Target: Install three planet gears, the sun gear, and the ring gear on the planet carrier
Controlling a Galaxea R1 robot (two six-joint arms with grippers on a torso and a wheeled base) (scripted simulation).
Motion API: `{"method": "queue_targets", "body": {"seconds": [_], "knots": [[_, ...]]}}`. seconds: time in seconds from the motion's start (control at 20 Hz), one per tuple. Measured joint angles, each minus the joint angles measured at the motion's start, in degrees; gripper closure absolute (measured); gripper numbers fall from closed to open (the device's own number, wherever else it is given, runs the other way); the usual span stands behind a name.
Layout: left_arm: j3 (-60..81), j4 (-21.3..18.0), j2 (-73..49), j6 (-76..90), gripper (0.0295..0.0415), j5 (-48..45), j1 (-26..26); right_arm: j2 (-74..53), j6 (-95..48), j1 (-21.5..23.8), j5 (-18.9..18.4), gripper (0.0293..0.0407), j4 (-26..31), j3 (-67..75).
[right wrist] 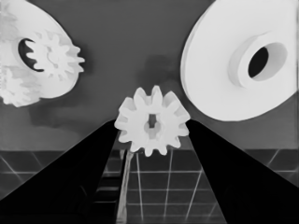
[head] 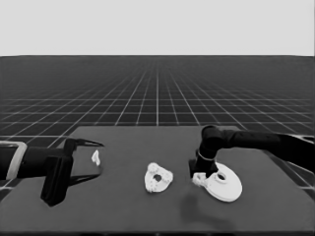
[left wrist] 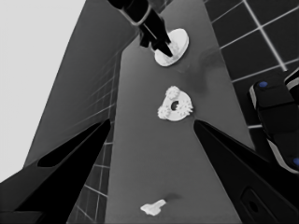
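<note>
The right gripper (right wrist: 152,128) clamps a gear (right wrist: 152,120) between its fingertips, lifted beside the larger round part (head: 224,183) at the table's right. At mid-table lies the smaller round part (head: 158,178) with gears already seated on it, so the held gear looks destined for its centre, judging by the gap there. The left gripper (head: 88,160) waits spread wide over the table's left end, near a thin white piece (head: 96,158), leaving the work area free.

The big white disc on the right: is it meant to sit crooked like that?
The larger round part looks tilted, but lies flat on the table beside the right pincer, which holds a gear. Nothing looks broken.
</note>
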Motion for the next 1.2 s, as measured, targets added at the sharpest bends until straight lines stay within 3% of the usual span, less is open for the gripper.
{"method": "queue_targets", "body": {"seconds": [0.1,0.25,0.5,0.6,0.7,1.2], "knots": [[0.0,0.0,0.0,0.0,0.0326,0.0,0.0,20.2,4.7,1.1,-1.0,0.0390,1.0,-16.7],[0.0,0.0,0.0,0.0,0.0326,0.0,0.0,30.8,1.0,1.4,-0.4,0.0390,1.4,-29.7],[0.0,0.0,0.0,0.0,0.0326,0.0,0.0,33.2,-0.5,1.4,-0.2,0.0390,1.5,-33.7],[0.0,0.0,0.0,0.0,0.0326,0.0,0.0,33.9,-2.1,-3.3,1.0,0.0390,-3.0,-36.2],[0.0,0.0,0.0,0.0,0.0326,0.0,0.0,34.2,-2.8,-4.9,1.6,0.0390,-4.5,-37.4],[0.0,0.0,0.0,0.0,0.0326,0.0,0.0,34.4,-1.6,-6.1,1.9,0.0390,-5.2,-38.1]]}}
